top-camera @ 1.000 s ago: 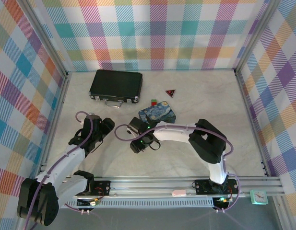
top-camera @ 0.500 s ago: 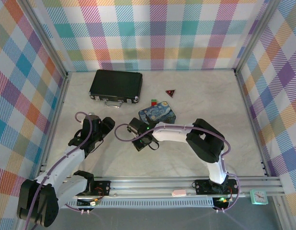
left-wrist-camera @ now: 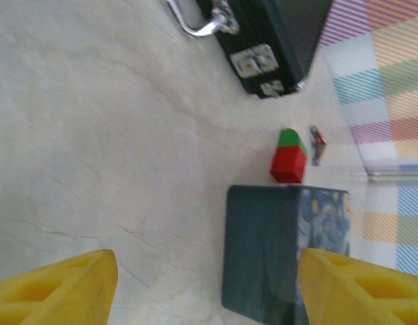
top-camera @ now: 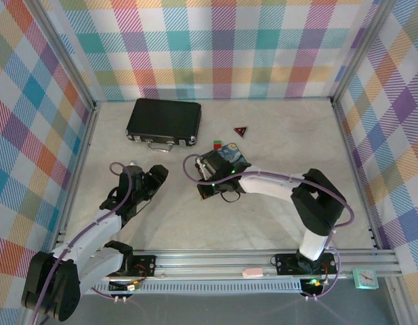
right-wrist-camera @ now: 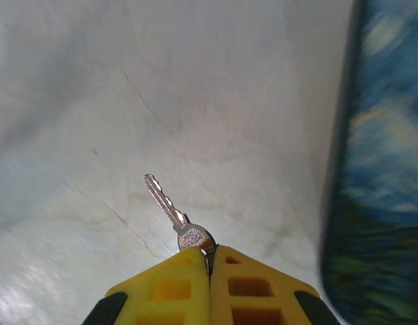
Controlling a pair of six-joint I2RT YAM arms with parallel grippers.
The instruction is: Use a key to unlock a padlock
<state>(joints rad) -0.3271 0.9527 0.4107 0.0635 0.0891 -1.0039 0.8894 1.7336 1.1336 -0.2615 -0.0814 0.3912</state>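
A small silvery key (right-wrist-camera: 169, 210) sticks out, blade forward, from my right gripper (right-wrist-camera: 209, 256), which is shut on its round head just above the pale tabletop. From above, that right gripper (top-camera: 206, 177) hovers at the near left corner of the blue painted tin (top-camera: 229, 156). My left gripper (left-wrist-camera: 207, 271) is open with nothing between its yellow fingers, and from above it (top-camera: 156, 175) sits left of the tin. A tiny red-and-black triangular piece (left-wrist-camera: 317, 142) lies behind the tin.
A black briefcase (top-camera: 162, 120) lies at the back left with its handle facing me. A small red-and-green block (top-camera: 217, 143) stands right behind the tin. Checked walls (top-camera: 371, 122) close in the left, back and right sides.
My right gripper has closed on the key and moved away from me, up against the tin's near corner. The left gripper has shifted slightly to the right.
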